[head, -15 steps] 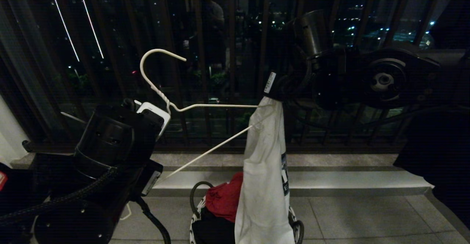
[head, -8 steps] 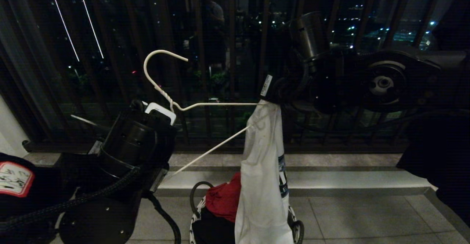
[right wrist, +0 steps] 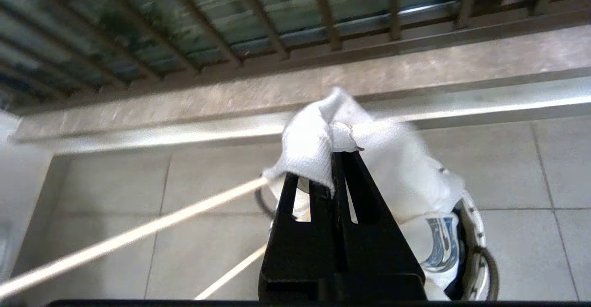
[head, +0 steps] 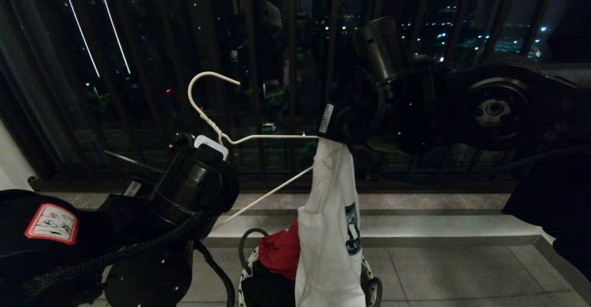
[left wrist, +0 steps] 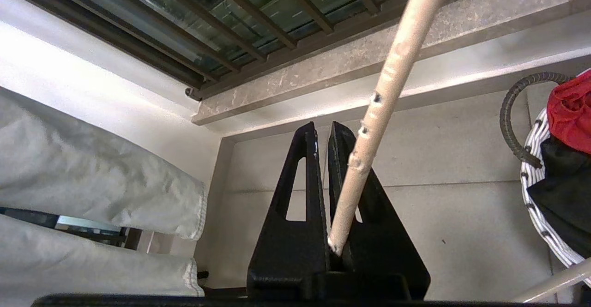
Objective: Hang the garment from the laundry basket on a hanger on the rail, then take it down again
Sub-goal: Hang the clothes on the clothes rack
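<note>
Head view shows my shirt [head: 330, 233] out of the basket [head: 371, 284], one hanger [head: 258, 137] end inside, not railed; left wrist: left gripper [left wrist: 323, 134] clamps hanger wire; right wrist: right gripper [right wrist: 339, 159] pinches shirt cloth.

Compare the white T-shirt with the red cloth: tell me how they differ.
The white T-shirt hangs lifted, pinched in the right gripper at the hanger's end; the red cloth lies bunched in the laundry basket. The T-shirt bears a dark print; the cloth looks plain. Both are crumpled fabric.
</note>
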You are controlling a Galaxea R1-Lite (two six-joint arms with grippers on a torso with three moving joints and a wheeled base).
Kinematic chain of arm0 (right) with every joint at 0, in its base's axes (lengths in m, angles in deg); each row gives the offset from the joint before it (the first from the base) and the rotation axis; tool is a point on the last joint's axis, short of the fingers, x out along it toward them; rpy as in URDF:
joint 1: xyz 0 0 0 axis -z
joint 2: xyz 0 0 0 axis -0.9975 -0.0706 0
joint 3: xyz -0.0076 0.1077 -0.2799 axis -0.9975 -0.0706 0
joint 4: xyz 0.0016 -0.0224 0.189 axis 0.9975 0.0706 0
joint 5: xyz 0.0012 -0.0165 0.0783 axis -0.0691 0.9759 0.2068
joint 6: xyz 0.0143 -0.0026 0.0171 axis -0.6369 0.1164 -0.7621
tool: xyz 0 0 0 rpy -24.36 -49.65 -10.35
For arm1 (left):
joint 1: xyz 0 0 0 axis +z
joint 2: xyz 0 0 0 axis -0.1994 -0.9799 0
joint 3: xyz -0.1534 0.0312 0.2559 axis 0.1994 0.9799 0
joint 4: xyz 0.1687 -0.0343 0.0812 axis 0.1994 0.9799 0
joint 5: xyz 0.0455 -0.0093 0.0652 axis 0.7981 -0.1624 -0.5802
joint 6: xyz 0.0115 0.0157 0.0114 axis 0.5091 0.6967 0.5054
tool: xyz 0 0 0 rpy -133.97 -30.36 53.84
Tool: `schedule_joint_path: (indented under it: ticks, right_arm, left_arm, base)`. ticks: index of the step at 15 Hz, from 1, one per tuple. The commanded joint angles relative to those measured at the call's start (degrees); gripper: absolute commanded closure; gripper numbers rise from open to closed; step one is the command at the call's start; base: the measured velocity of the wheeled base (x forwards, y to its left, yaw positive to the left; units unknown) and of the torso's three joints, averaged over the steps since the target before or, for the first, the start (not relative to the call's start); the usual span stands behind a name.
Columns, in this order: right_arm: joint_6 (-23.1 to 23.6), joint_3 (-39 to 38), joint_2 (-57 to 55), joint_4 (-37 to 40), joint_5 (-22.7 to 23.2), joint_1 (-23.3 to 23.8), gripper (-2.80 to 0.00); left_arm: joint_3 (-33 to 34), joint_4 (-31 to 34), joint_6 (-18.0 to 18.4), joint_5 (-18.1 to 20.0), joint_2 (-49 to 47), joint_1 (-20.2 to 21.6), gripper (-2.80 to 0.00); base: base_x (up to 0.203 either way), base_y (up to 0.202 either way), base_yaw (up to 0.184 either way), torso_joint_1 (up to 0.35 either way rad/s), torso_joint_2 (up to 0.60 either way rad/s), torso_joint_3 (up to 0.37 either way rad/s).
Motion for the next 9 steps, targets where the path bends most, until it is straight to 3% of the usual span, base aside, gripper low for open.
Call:
schedule_joint_path:
  ticks: [1, 5, 9]
  right_arm:
    - [-0.20, -0.84, 0.84, 0.26, 0.49, -1.50, 0.00]
    - [-0.29, -2.07, 2.13, 0.36, 2.13, -3.42, 0.00]
    - [-1.74, -1.01, 3.55, -0.03, 7.27, -3.61, 0.00]
  left_arm:
    - [-0.14, -0.01, -0.04, -0.34, -0.47, 0.00, 0.00]
    - [-2.00, -0.01, -1.87, 0.10, -1.46, -0.14, 0.00]
    - [-4.48, -0.01, -5.54, 0.29, -3.54, -1.17, 0.00]
  base:
    - [0.000, 0.000, 0.000, 0.000, 0.00, 0.000]
    - [0.000, 0.000, 0.000, 0.000, 0.00, 0.000]
    - [0.000, 0.000, 0.000, 0.000, 0.00, 0.000]
